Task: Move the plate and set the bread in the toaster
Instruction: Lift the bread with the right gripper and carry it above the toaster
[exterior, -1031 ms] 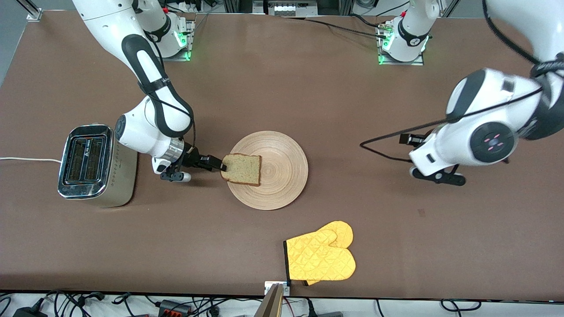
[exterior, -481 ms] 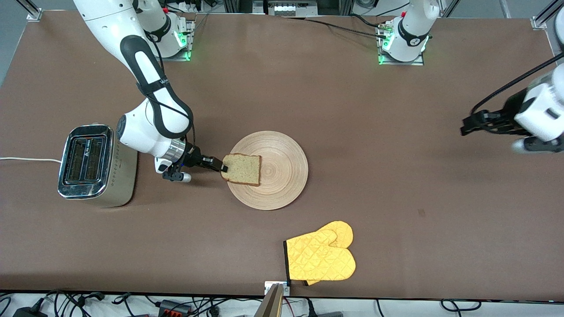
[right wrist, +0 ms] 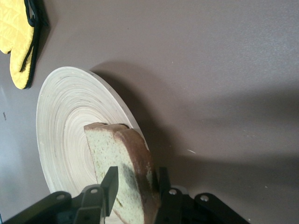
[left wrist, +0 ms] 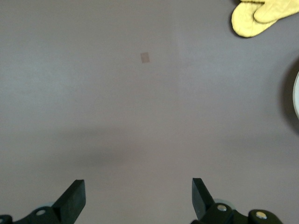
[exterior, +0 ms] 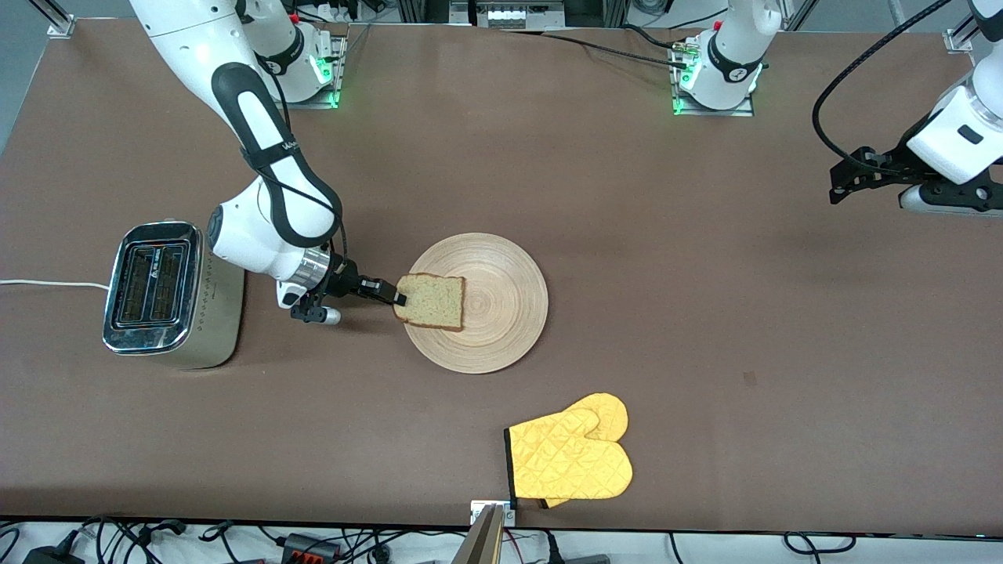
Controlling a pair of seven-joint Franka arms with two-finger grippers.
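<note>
The bread (exterior: 431, 301) lies at the edge of the light-wood plate (exterior: 501, 313) that faces the toaster (exterior: 153, 286). My right gripper (exterior: 398, 296) is part open around the bread's edge on the toaster's side. In the right wrist view its fingers (right wrist: 111, 184) stand either side of the slice (right wrist: 117, 154), which lies flat on the plate (right wrist: 65, 116). The toaster stands at the right arm's end of the table with both slots showing. My left gripper (exterior: 838, 184) is open and empty, up over the table at the left arm's end. In the left wrist view it (left wrist: 138, 186) has mostly bare table under it.
A yellow oven mitt (exterior: 572, 458) lies near the table's front edge, nearer to the front camera than the plate. It also shows in the wrist views (left wrist: 257, 16) (right wrist: 18, 42). The toaster's white cord (exterior: 47, 283) runs off the table's end.
The left arm has swung away from the plate to the left arm's end of the table and risen. The right gripper has stayed at the bread's edge, barely shifting.
</note>
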